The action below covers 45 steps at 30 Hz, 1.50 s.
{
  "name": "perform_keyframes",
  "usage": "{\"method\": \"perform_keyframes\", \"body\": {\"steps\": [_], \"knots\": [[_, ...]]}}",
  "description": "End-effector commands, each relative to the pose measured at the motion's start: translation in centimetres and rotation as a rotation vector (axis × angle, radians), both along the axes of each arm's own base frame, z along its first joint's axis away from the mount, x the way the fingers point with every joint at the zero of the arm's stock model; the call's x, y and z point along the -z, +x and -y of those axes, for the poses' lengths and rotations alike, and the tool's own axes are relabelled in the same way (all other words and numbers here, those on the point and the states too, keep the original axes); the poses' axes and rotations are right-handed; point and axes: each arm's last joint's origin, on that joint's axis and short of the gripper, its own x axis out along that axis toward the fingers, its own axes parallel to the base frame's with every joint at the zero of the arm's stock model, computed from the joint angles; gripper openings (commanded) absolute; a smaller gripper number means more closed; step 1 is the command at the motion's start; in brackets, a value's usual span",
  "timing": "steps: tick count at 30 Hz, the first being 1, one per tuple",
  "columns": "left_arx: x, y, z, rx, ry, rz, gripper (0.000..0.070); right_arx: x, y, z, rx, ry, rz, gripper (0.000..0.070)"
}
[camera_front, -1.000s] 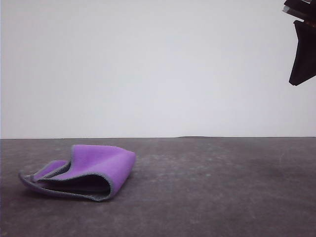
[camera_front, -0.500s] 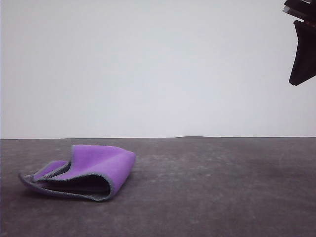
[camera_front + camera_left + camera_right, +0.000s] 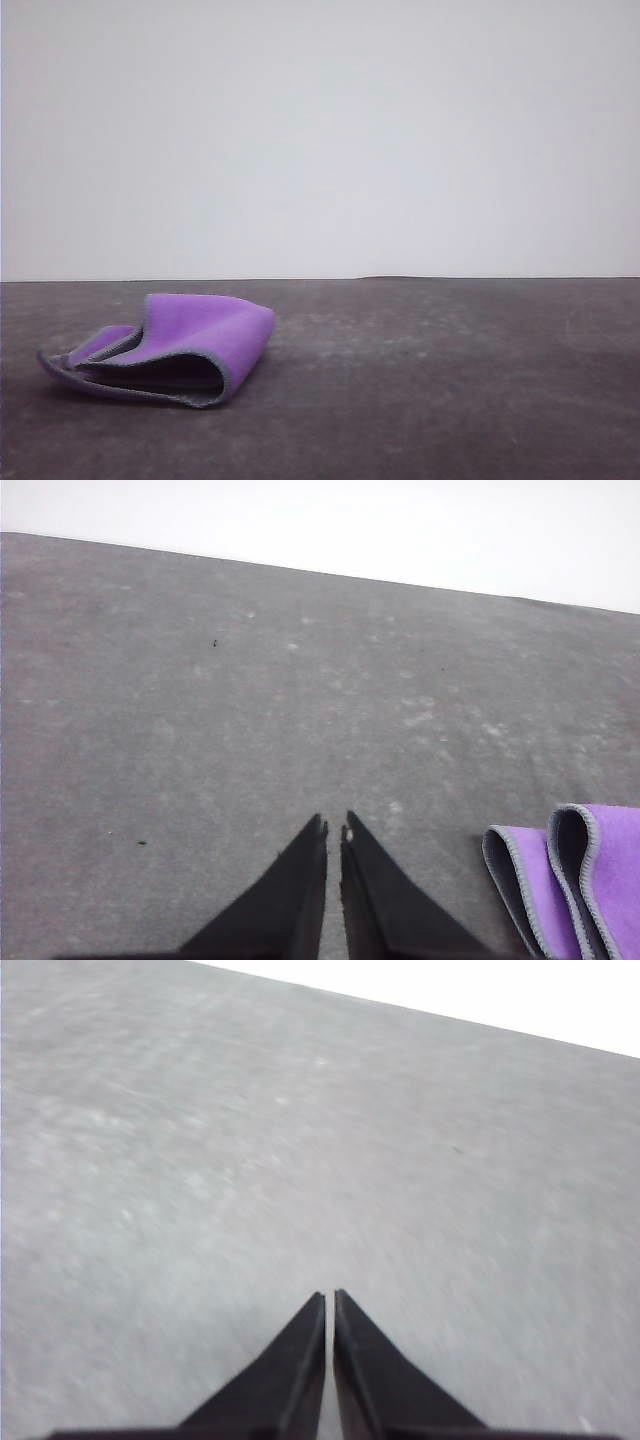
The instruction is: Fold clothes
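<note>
we note the cloth (image 3: pixel 165 350) folded purple-side out on the table (image 3: pixel 450 380); left gripper (image 3: pixel 334 824) and right gripper (image 3: pixel 329 1295) both pressed together, empty.

Left tool (image 3: pixel 334 825) matte black, right tool (image 3: pixel 329 1295) tapered

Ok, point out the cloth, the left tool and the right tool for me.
cloth (image 3: pixel 205 335): front view, on the purple upper fold.
left tool (image 3: pixel 333 827): left wrist view, midway between the two black fingertips, nearly touching.
right tool (image 3: pixel 330 1296): right wrist view, midway between the black fingertips, nearly touching, over the grey table (image 3: pixel 200 1140).
</note>
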Motion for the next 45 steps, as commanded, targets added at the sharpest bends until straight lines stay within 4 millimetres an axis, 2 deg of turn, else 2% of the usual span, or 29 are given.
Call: {"method": "perform_keyframes", "body": {"steps": [1, 5, 9, 21, 25, 45], "knots": [[0.7, 0.1, 0.0, -0.005, 0.000, -0.030, 0.0016, 0.9, -0.6, 0.2, 0.036, 0.028, 0.026, 0.0008], [0.7, 0.1, 0.0, -0.005, 0.000, -0.030, 0.0016, 3.7, -1.5, 0.4, 0.105, 0.075, 0.029, 0.0008], [0.7, 0.1, 0.0, -0.005, 0.000, -0.030, 0.0016, 5.6, -1.9, 0.4, 0.119, 0.098, 0.032, 0.0008], [0.7, 0.1, 0.0, -0.005, 0.000, -0.030, 0.0016, 8.3, -1.9, 0.5, 0.174, 0.129, 0.091, 0.0008], [0.7, 0.1, 0.0, -0.005, 0.000, -0.029, 0.0016, 8.2, -1.9, 0.6, 0.179, 0.134, 0.141, 0.0008], [0.7, 0.1, 0.0, -0.005, 0.000, -0.030, 0.0016, 8.4, -1.7, 0.7, 0.224, 0.114, 0.168, 0.0008]]}}
